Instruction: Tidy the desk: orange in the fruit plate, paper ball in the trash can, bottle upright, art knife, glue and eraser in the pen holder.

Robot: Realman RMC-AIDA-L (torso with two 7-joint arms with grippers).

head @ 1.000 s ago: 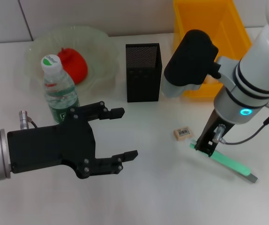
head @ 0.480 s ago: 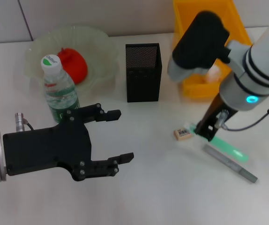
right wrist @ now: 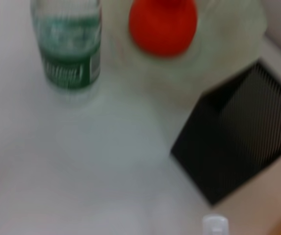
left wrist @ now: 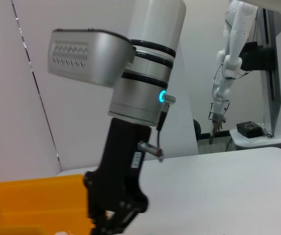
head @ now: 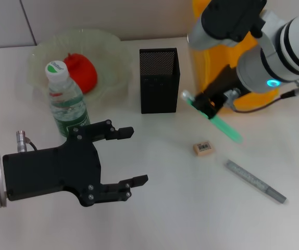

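The orange [head: 80,72] lay in the fruit plate [head: 108,44] and the bottle [head: 65,99] stood upright at the left, so those steps looked done. The right pincer [head: 204,105] was clenched on a green art knife [head: 223,125], held beside the pen holder [head: 159,80]. The eraser [head: 203,148] and a grey stick [head: 254,181] lay on the desk [head: 181,219]; the left pincer [head: 126,157] hung released.
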